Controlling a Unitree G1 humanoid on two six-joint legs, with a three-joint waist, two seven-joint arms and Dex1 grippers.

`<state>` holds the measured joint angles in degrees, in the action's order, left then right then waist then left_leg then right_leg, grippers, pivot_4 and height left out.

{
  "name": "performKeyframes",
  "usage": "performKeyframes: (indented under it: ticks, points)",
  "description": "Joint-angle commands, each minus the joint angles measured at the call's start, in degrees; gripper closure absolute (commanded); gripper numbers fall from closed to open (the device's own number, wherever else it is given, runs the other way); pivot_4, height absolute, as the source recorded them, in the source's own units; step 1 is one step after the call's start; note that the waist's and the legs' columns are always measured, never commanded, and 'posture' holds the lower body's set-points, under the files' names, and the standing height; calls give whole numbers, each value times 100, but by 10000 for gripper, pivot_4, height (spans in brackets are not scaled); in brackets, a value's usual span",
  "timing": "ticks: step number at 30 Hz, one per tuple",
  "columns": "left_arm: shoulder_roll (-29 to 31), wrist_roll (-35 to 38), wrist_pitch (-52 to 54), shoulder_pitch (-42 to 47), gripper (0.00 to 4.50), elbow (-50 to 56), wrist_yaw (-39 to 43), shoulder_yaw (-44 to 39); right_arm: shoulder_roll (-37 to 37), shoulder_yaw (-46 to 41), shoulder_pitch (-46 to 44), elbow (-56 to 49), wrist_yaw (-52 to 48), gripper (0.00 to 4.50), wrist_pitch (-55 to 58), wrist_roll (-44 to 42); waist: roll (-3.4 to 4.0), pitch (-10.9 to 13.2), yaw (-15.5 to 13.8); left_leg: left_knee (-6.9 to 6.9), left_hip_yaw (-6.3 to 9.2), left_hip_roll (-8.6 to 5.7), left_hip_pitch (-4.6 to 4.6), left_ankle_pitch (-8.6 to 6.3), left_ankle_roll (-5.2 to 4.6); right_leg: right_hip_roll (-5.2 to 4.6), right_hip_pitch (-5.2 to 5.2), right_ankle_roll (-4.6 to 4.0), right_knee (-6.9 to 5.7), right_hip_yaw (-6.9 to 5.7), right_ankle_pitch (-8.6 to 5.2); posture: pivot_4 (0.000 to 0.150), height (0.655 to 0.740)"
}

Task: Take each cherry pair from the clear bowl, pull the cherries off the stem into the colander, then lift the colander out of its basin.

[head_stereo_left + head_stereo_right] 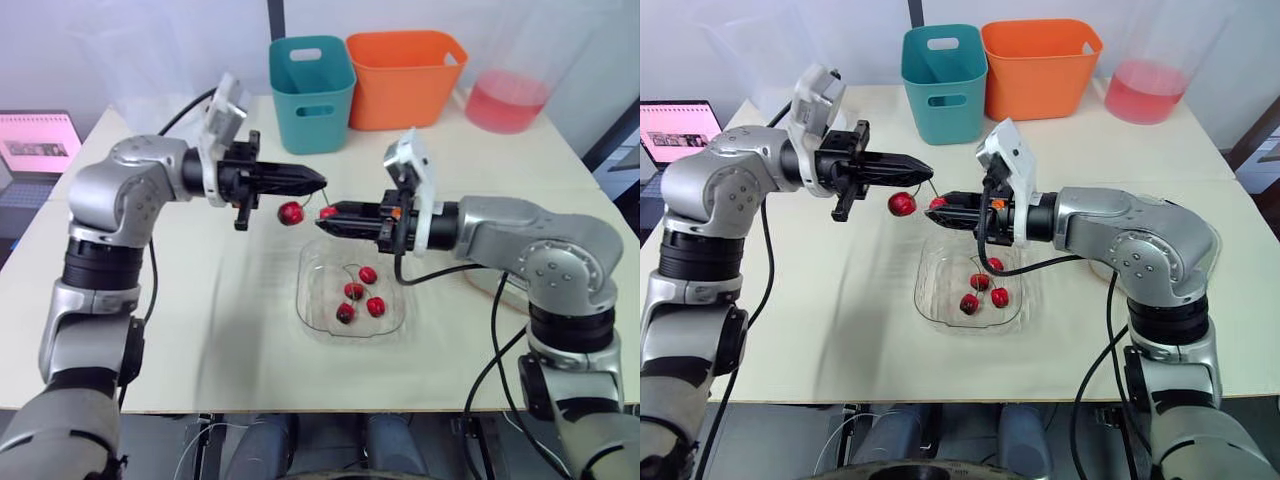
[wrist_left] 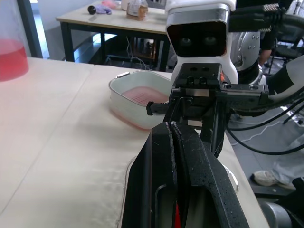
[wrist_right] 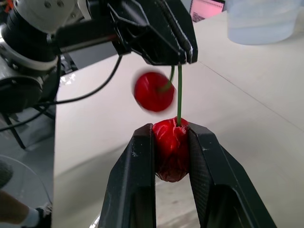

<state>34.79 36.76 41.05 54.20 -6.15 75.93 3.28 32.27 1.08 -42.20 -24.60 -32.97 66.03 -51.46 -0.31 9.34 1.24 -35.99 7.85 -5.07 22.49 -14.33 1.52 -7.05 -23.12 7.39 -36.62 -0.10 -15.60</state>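
Note:
My left gripper point(image 1: 320, 181) is shut on the green stem point(image 3: 179, 95) of a cherry pair, held above the clear bowl point(image 1: 307, 300). My right gripper point(image 1: 325, 213) faces it from the right and is shut on one red cherry point(image 3: 171, 147) of that pair. The other cherry point(image 1: 291, 213) dangles free just left of the fingertips. Several more cherries point(image 1: 354, 291) lie in the bowl, right below both grippers. The white basin point(image 2: 124, 107) with the pink colander point(image 2: 140, 95) inside stands on the table beyond my right arm.
A teal bin point(image 1: 312, 90) and an orange bin point(image 1: 405, 78) stand at the back of the table. A container of pink liquid point(image 1: 507, 100) sits at the back right. A laptop point(image 1: 40, 140) is off the table's left edge.

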Motion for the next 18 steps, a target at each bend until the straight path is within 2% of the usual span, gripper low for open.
performKeyframes:
  ticks: [1, 12, 16, 18]
  points:
    - [81, 82, -127, 251, 45000, 76, -29, -320, 179, 193, 137, -93, -122, 36318, -33, 180, 0, 0, -1, 0, 0, 0, 0, 0, 0, 1, 0, 0, 0, 0, 0, 1500, 7400]
    - [-33, 99, -133, 326, 45000, -25, -140, -418, 701, 640, 413, -502, -728, 36318, -907, 882, -6, 2, -14, -2, 0, 0, 0, 0, 0, 1, 1, 0, 1, 0, 0, 1500, 7400]
    - [-30, 91, -131, 262, 45000, 26, -128, -413, 819, 450, 505, -509, -792, 36318, -978, 905, -6, 2, -13, -2, 1, 0, 1, 2, 4, 3, 1, 0, 0, -1, 0, 1500, 7400]
    - [-19, 65, -158, 209, 45000, 59, -122, -398, 1016, 48, 584, -447, -815, 36318, -974, 827, -6, 2, -23, -2, 1, 1, 1, 3, 5, 3, 1, 0, 1, -1, 0, 1500, 7400]
